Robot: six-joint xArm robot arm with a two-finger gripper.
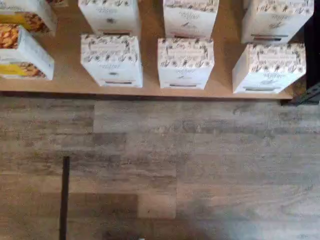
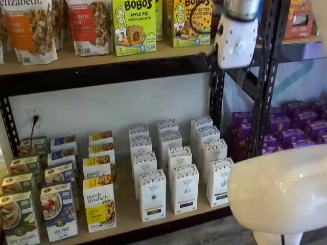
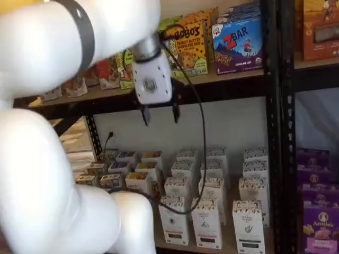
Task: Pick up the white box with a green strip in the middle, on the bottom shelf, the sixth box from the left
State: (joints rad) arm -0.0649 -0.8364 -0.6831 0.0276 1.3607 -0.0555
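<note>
The white arm (image 3: 47, 106) hangs its gripper (image 3: 159, 115) downward, jaws apart.

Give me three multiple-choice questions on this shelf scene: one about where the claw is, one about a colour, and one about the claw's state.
1. Relative to the white boxes, where is the claw?
A) down among them
B) high above them, level with the upper shelf board
C) on the floor

2. What colour are the boxes in the neighbouring bay, beyond the black upright?
A) red
B) green
C) purple

3. The claw is:
A) open and empty
B) shut on a white box
C) shut on a yellow box

Answers:
1 B: in a shelf view it hangs beside the upper board, clear of the boxes.
2 C: those boxes are purple.
3 A: a gap shows between its black fingers, with nothing in it.
</note>
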